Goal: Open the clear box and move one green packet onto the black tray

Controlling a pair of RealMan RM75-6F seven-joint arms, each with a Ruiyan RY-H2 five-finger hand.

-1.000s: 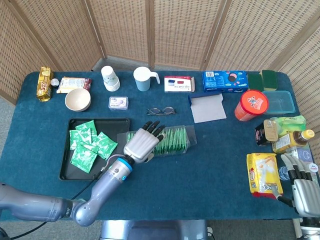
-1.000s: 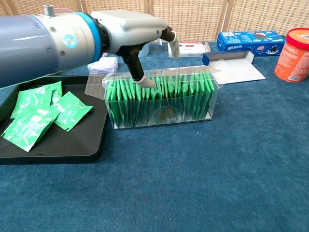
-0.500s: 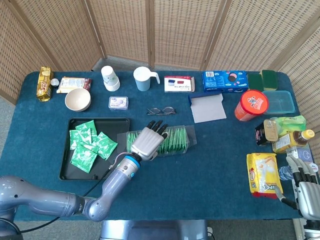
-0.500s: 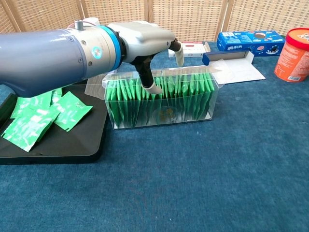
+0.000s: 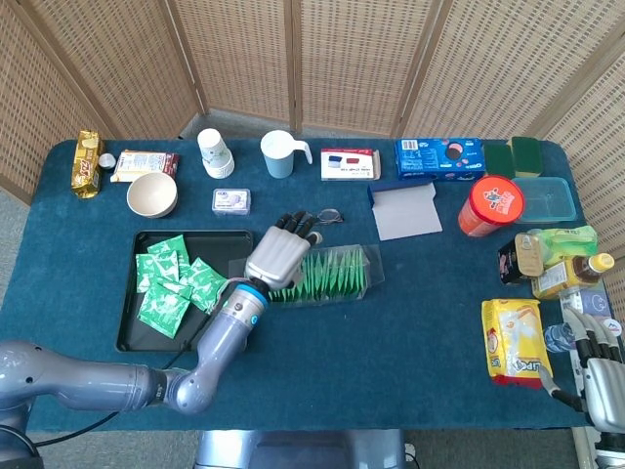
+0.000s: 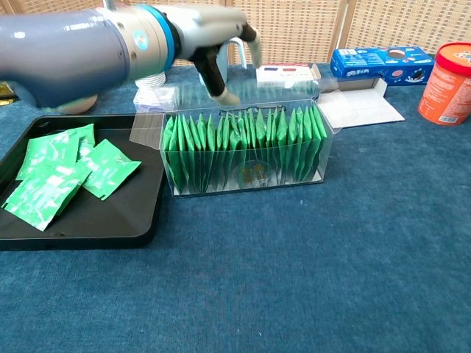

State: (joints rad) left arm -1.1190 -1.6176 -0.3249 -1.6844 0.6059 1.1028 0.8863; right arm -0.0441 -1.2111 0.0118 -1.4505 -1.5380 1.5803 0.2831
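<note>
The clear box (image 5: 337,275) (image 6: 249,165) stands open in the middle of the table, its lid (image 6: 147,126) folded out toward the tray. A row of upright green packets (image 6: 243,140) fills it. My left hand (image 5: 277,253) (image 6: 210,45) hovers above the box's left end, fingers apart, holding nothing. One fingertip (image 6: 223,95) hangs just over the packets' tops. The black tray (image 5: 227,244) (image 6: 110,215) lies left of the box with several green packets (image 5: 172,283) (image 6: 60,176) on it. My right hand (image 5: 601,369) stays at the table's front right corner, fingers spread and empty.
Glasses (image 5: 314,216) lie just behind the box, with a small packet (image 5: 230,201) and a bowl (image 5: 151,193) further left. A white sheet (image 5: 406,211), a blue cookie box (image 5: 439,157) and a red canister (image 5: 490,205) are behind on the right. A yellow bag (image 5: 514,342) is near my right hand.
My left hand has moved a little back, at about the same height; its fingertip no longer dips among the packets. It carries nothing. The right hand barely moved.
</note>
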